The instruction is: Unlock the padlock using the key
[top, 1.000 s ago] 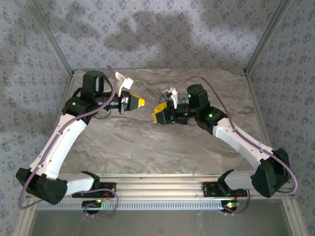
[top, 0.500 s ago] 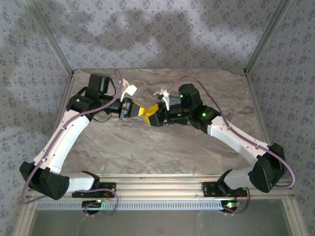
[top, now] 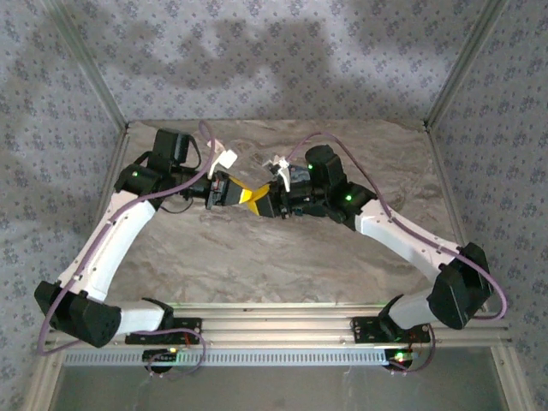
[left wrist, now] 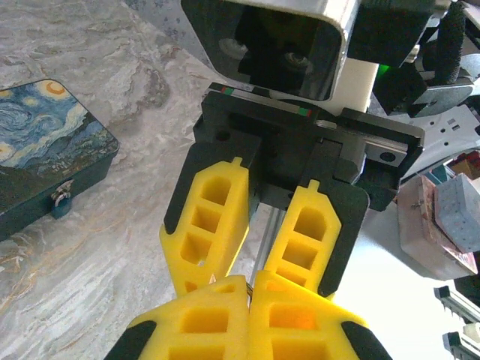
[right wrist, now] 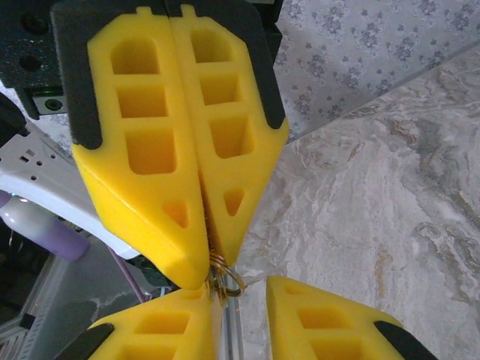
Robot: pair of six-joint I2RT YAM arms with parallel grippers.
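My left gripper (left wrist: pixel 250 279) is shut on the key (right wrist: pixel 225 279). Only a brass ring and a thin sliver of metal poke out past its yellow tips; the rest is hidden between the pads. My right gripper (right wrist: pixel 244 291) faces it tip to tip, open, and the ring touches its left finger (right wrist: pixel 169 326). In the top view the left gripper (top: pixel 248 195) and right gripper (top: pixel 266 204) meet above mid-table. The padlock (left wrist: pixel 61 198) hangs small on the front clasp of a dark blue starry-night box (left wrist: pixel 37 142), beneath the right gripper on the table.
The table is covered with marbled grey cloth (top: pixel 282 257). Patterned walls (top: pixel 274 60) and metal posts enclose it at the back and sides. Pinkish and pale blue blocks (left wrist: pixel 442 217) lie beyond the right arm's white link.
Both grippers have moved slightly toward each other from nearly tip to tip. Their yellow tips now meet, and the right gripper has edged further left in the last half second.
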